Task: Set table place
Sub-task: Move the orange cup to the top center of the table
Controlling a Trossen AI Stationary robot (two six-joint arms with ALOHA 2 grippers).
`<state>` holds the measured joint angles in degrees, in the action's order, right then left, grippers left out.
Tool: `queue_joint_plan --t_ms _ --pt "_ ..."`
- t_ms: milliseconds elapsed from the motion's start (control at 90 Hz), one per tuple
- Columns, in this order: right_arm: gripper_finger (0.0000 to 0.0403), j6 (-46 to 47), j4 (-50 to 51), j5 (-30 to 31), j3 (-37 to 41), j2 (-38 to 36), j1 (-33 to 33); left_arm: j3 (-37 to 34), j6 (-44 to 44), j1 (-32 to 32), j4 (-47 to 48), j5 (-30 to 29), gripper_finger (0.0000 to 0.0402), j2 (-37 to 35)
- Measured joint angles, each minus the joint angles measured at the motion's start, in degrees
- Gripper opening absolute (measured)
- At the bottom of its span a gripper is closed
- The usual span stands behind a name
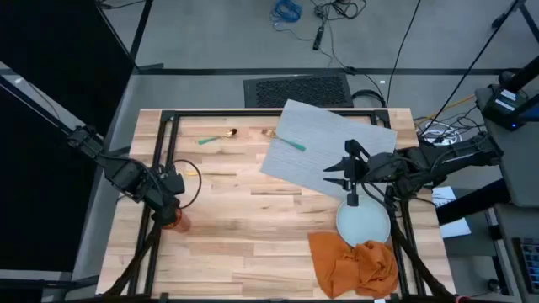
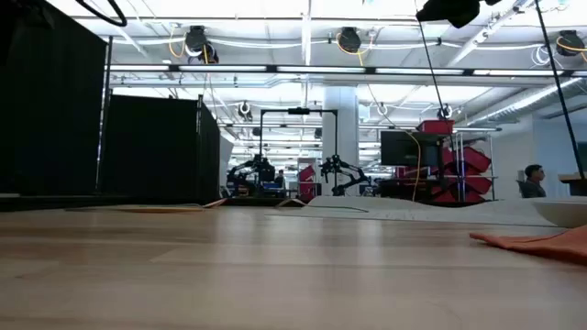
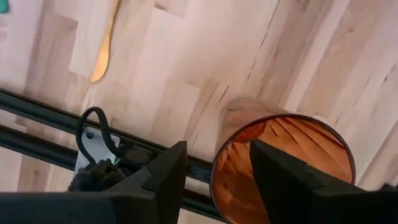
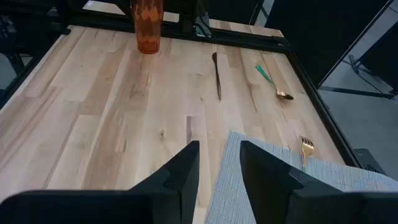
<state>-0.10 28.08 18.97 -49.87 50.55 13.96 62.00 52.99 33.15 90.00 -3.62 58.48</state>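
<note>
Placemat (image 1: 333,151) lies crooked at the far right of the table (image 1: 253,227), one corner close to the black edge, so it looks ready to be pulled straight. From above, the right gripper (image 1: 338,173) hangs over its near side, fingers spread, holding nothing. The plate (image 1: 364,220) and orange napkin (image 1: 354,265) wait close by; the middle is bare, good room for sliding. The low view shows flat wood and the napkin's edge. Near the left edge, the left gripper (image 3: 217,171) has spread fingers around a cup (image 3: 283,165) rim. The right wrist view shows a knife (image 4: 217,74), spoon (image 4: 272,84) and fork (image 4: 306,149) lying apart.
</note>
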Motion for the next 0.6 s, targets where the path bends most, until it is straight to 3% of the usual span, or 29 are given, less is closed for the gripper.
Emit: queue_joint_plan --t_ms 344,600 --pt "0.0102 -0.09 0.00 -1.57 0.00 2.56 0.00 -5.76 -1.43 -0.59 0.05 4.97 0.0162 -0.44" --pt "0.0102 -0.45 -0.51 -2.82 0.00 2.96 0.00 -8.28 -3.10 -0.55 0.04 5.13 0.0162 -1.29"
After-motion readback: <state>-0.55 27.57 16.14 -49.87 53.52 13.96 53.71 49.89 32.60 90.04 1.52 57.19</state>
